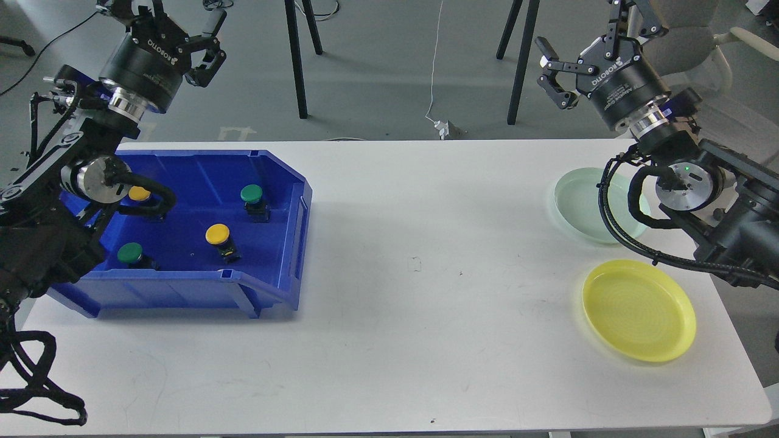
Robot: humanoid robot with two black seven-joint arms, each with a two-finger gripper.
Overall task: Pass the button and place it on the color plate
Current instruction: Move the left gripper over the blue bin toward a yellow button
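A blue bin (286,243) at the left of the white table holds several buttons. Two are yellow-capped, one (217,233) in the middle and one (139,193) at the far left, partly behind my left arm. Two are green-capped, one (251,194) at the back and one (129,253) at the front left. A pale green plate (581,204) and a yellow plate (639,310) lie at the right. My left gripper (167,27) hangs open and empty high above the bin's back left corner. My right gripper (587,45) is open and empty, raised beyond the table's far edge above the green plate.
The table's middle between the bin and the plates is bare white surface (426,261). My right arm's cables (621,213) hang over the green plate's right side. Black stand legs (296,61) and a white cord (435,67) are on the floor behind the table.
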